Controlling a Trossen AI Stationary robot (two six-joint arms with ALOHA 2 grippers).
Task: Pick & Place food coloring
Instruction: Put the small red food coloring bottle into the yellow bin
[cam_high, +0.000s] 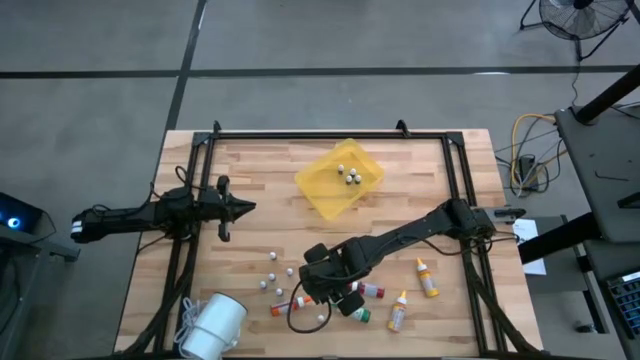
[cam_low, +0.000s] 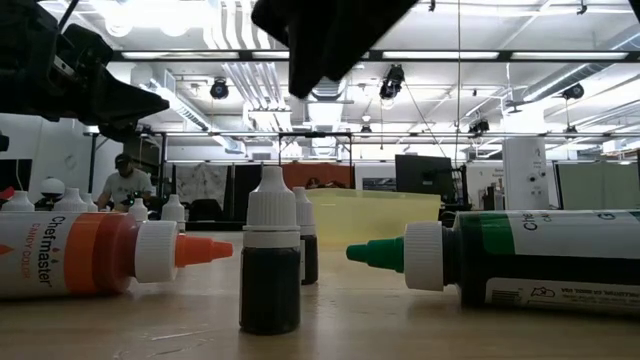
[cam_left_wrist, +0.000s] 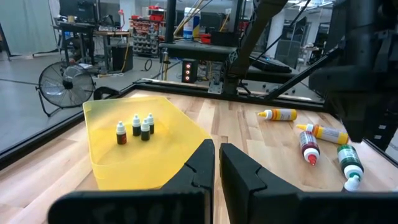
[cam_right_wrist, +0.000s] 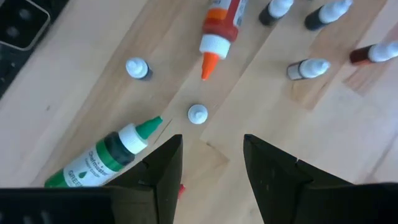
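Note:
Food coloring bottles lie on their sides at the table's near right. They are an orange-capped one (cam_right_wrist: 221, 22), a green one (cam_right_wrist: 104, 160), a red one (cam_high: 372, 290) and two yellow ones (cam_high: 398, 313) (cam_high: 427, 277). My right gripper (cam_right_wrist: 211, 158) hangs open above the near middle of the table, pointing steeply down. A small white-capped bottle (cam_right_wrist: 198, 114) stands upright just ahead of its fingertips, untouched. In the low view that gripper (cam_low: 330, 40) is well above the small bottle (cam_low: 270, 265). My left gripper (cam_left_wrist: 216, 165) waits shut and level at the table's left.
A yellow tray (cam_high: 318, 190) at the far middle holds several small white-capped bottles (cam_left_wrist: 135, 127). More small white-capped bottles (cam_high: 272, 275) are scattered at the near middle. A white cylinder (cam_high: 213, 326) with a cable lies at the near left corner. A black frame (cam_high: 330, 134) runs around the tabletop.

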